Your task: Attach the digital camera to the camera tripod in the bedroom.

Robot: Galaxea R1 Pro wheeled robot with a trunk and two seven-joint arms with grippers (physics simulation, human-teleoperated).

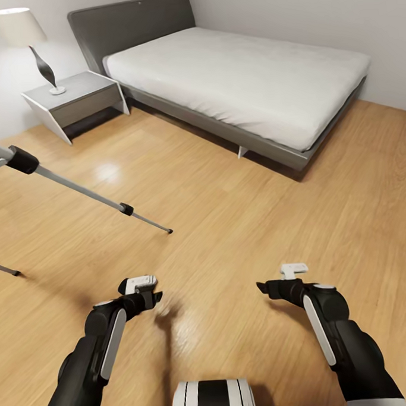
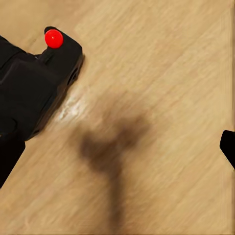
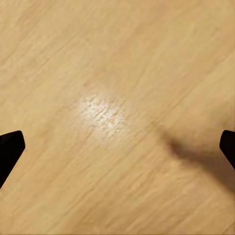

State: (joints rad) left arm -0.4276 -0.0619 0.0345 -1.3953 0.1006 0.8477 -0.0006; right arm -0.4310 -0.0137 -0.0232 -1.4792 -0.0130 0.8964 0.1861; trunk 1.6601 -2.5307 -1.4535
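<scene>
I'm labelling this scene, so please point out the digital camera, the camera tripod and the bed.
digital camera (image 2: 34, 83), left wrist view, on its black body below the red button.
camera tripod (image 1: 77, 189), head view, on the silver leg stretching over the floor.
bed (image 1: 238, 76), head view, on the white mattress.

Wood floor (image 1: 239, 213); tripod (image 1: 77, 189), bed (image 1: 238, 76)

Both arms are clad in glossy black shells, each forearm carrying a long white stripe with rounded ends. The left gripper (image 1: 149, 289) and the right gripper (image 1: 278, 279) have black bodies topped by small white blocks. Their fingertips (image 3: 11, 147) show as flat, matte-black wedges. The trunk top (image 1: 213, 397) is a rounded drum banded in black and white.
</scene>
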